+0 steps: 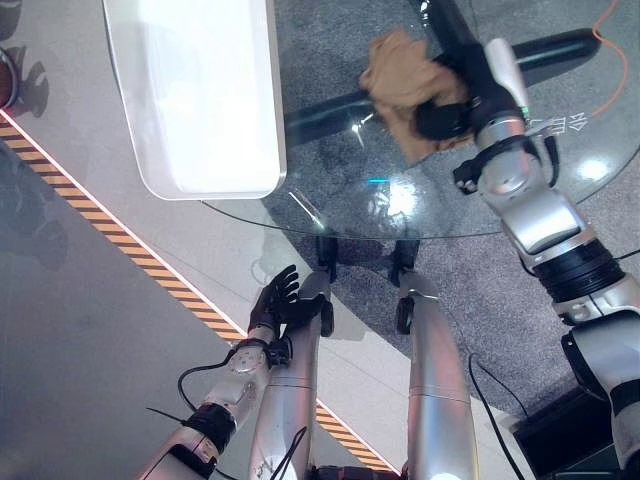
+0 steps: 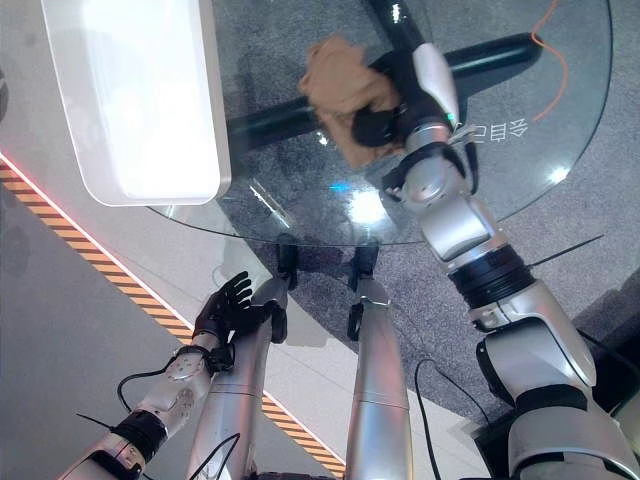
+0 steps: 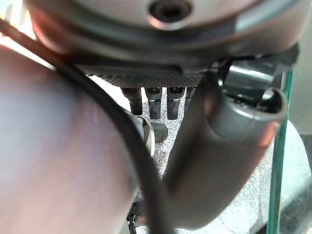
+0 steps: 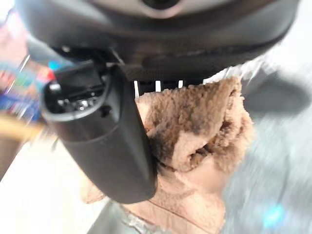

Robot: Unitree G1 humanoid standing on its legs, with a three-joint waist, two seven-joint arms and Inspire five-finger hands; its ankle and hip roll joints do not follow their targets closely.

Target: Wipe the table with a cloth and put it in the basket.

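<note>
A crumpled brown cloth (image 1: 402,82) lies on the round glass table (image 1: 330,170), towards its far middle. My right hand (image 1: 452,105) rests on the cloth's right side, fingers and thumb curled round a bunch of it. The right wrist view shows the thumb (image 4: 105,136) pressed against the fuzzy cloth (image 4: 195,141). My left hand (image 1: 274,302) hangs low below the table's near edge, fingers straight and holding nothing. In the left wrist view the fingers (image 3: 156,100) point down beside the glass edge (image 3: 275,161).
A long white panel (image 1: 195,95) lies over the table's left part. A dark cross-shaped base (image 1: 540,50) shows through the glass. An orange and black striped line (image 1: 120,240) crosses the grey floor on the left. An orange cable (image 1: 610,40) lies at far right.
</note>
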